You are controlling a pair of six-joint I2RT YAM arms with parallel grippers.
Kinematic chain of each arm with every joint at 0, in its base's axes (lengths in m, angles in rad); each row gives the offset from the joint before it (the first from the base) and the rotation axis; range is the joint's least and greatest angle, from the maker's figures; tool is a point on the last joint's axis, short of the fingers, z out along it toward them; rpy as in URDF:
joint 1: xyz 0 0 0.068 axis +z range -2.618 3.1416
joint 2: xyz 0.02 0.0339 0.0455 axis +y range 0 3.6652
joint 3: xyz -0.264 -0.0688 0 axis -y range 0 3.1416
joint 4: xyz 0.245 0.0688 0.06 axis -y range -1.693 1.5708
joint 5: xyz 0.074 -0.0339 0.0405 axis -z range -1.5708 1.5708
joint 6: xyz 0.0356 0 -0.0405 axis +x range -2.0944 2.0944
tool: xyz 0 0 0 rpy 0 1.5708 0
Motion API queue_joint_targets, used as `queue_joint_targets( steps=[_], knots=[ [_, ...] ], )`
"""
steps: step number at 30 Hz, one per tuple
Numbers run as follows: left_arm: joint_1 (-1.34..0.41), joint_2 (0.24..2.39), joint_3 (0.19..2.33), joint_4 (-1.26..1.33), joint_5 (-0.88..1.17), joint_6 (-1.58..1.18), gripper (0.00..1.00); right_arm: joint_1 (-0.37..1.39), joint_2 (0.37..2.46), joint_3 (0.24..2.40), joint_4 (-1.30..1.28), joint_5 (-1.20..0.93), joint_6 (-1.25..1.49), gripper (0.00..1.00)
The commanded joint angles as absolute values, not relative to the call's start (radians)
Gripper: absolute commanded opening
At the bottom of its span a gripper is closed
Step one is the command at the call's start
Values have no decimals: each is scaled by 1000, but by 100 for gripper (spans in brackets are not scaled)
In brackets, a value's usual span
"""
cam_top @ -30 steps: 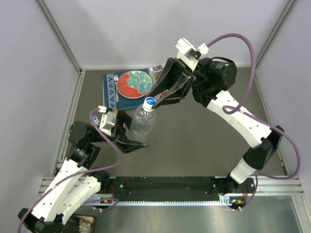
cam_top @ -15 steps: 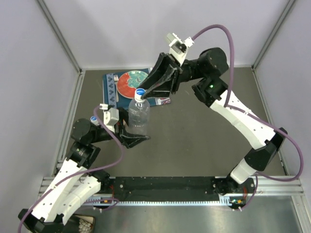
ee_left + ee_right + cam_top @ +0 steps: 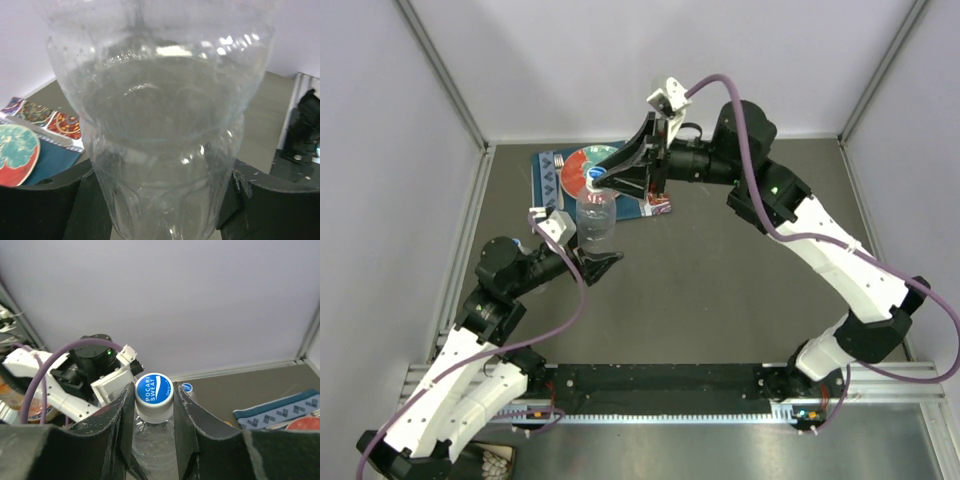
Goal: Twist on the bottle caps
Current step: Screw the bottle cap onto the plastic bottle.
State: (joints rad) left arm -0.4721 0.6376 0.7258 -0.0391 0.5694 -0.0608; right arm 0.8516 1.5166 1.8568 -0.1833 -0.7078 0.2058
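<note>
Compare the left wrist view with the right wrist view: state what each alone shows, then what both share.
Left wrist only: the bottle seen close up, its ribbed lower body clamped in the left pincer. Right wrist only: the blue-printed white cap on the neck, the right pincer closed on it, and the left arm behind. Both: the clear bottle and the blue patterned mat.

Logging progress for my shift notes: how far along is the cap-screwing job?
Done: a white cap sits on the neck of the clear bottle. In hand: the left gripper clamps that bottle's body while the right gripper pinches the cap; its tightness cannot be told. Left: a second printed cap shows behind, state unclear.
</note>
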Motion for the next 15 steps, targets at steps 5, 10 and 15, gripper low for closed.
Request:
queue_joint_targets(
  steps=[5,10,15],
  knots=[
    [-449,630,793,38,276,-61,0,1083,1569,1946,-509,-235,204,0],
    [-446,632,793,22,170,-52,0,1215,1722,2153,-658,121,247,0],
    [-442,623,793,8,161,-57,0,1238,1793,2278,-712,300,216,1]
  ],
)
